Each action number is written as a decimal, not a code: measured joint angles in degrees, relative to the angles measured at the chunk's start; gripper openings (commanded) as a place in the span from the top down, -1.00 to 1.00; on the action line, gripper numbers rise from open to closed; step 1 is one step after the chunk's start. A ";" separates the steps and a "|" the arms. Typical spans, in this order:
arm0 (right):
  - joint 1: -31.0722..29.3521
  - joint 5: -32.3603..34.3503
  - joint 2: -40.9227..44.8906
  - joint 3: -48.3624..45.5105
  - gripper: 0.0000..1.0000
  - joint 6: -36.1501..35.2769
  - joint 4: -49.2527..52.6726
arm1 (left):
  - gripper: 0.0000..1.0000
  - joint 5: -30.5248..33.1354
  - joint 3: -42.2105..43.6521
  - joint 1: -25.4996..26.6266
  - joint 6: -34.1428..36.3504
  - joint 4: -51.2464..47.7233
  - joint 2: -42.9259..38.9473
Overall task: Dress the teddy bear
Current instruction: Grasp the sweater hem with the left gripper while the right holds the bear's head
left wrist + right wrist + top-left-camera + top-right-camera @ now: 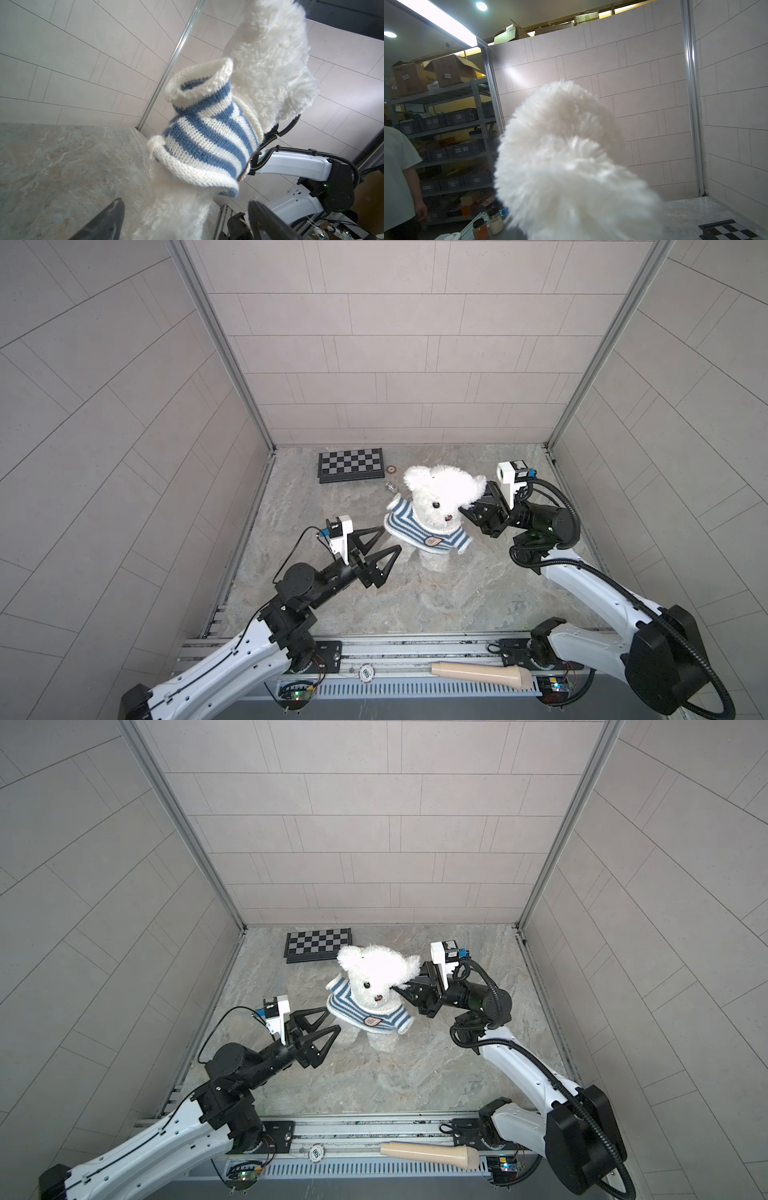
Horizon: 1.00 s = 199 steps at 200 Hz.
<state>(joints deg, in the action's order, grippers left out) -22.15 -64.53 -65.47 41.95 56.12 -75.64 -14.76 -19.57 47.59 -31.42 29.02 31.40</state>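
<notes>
In both top views the teddy bear (436, 493) (376, 973) stands upright on the table (374, 597), near the chessboard (351, 464). It is fluffy white with dark eyes and nose, and wears a blue-and-white striped sweater (419, 531) with a chest patch. The left gripper (390, 538) has its fingers spread wide and empty, just beside the sweater hem. The right gripper (466, 511) has its fingers pinched on fur at the side of the head.

Left wrist view: the sweater (207, 141) is bunched over the torso, with one sleeve gaping.

Right wrist view: the teddy bear (566, 166) fills the lower middle of the frame with white fur, and the fingers are hidden.

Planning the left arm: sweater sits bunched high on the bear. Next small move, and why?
Probably close the left gripper on the hem of the striped sweater and tug down: its jaws stand open beside the knit, the teddy bear is bare below, and the right gripper pinches its head upright.
</notes>
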 measured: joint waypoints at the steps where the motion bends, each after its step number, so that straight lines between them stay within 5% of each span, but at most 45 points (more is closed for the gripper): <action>1: -0.02 -0.02 -0.04 0.02 1.00 0.02 -0.04 | -0.93 -0.09 -0.02 0.00 0.02 0.09 0.11; 64: -2.27 -0.22 -0.52 0.79 1.00 2.10 -1.46 | -0.95 -4.66 -0.02 0.00 2.45 7.21 8.17; 91: -3.39 -0.22 -0.87 0.79 1.00 2.21 -1.79 | -0.50 -5.64 -0.11 0.04 3.21 10.32 10.16; 127: -3.82 0.52 -1.29 0.79 1.00 2.01 -2.03 | 0.37 -6.60 -0.55 0.33 3.04 13.25 13.05; 158: -3.85 1.55 -0.87 0.76 0.42 -0.24 0.28 | 0.99 -5.57 -0.55 0.44 3.39 13.53 11.54; 199: -3.96 3.50 6.19 -0.26 -0.15 -12.11 16.65 | 1.00 -1.11 -0.55 0.44 6.25 7.21 4.79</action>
<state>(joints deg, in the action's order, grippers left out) -26.11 -61.04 -59.29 41.69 44.01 -58.98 -15.88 -20.12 48.03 -25.17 36.23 36.18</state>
